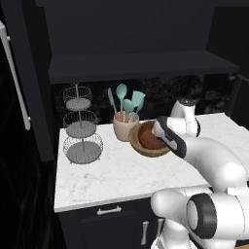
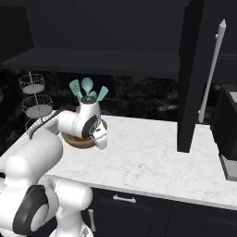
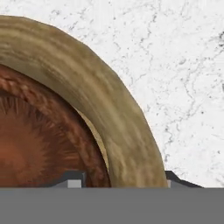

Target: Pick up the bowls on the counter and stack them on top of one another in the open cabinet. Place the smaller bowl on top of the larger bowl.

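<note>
The smaller bowl [image 1: 147,137], dark reddish-brown, sits inside the larger bowl [image 1: 141,149], a tan wooden one, on the counter [image 1: 121,171]. My gripper [image 1: 158,132] is down over their right side. In the hand view the gripper [image 3: 124,179] is open; its dark fingertips [image 3: 73,178] straddle the thick rim of the larger bowl [image 3: 105,100], one tip over the smaller bowl [image 3: 35,144], the other outside on the counter [image 3: 183,65]. From the right, the hand covers most of the larger bowl [image 2: 76,140]. The open cabinet's black shelf [image 1: 141,65] runs above.
A beige cup of teal spatulas [image 1: 125,126] stands right behind the bowls, touching or nearly so. A three-tier wire basket stand [image 1: 81,127] is at the counter's left. A tall dark panel [image 2: 190,78] rises on the right side of the counter [image 2: 152,152].
</note>
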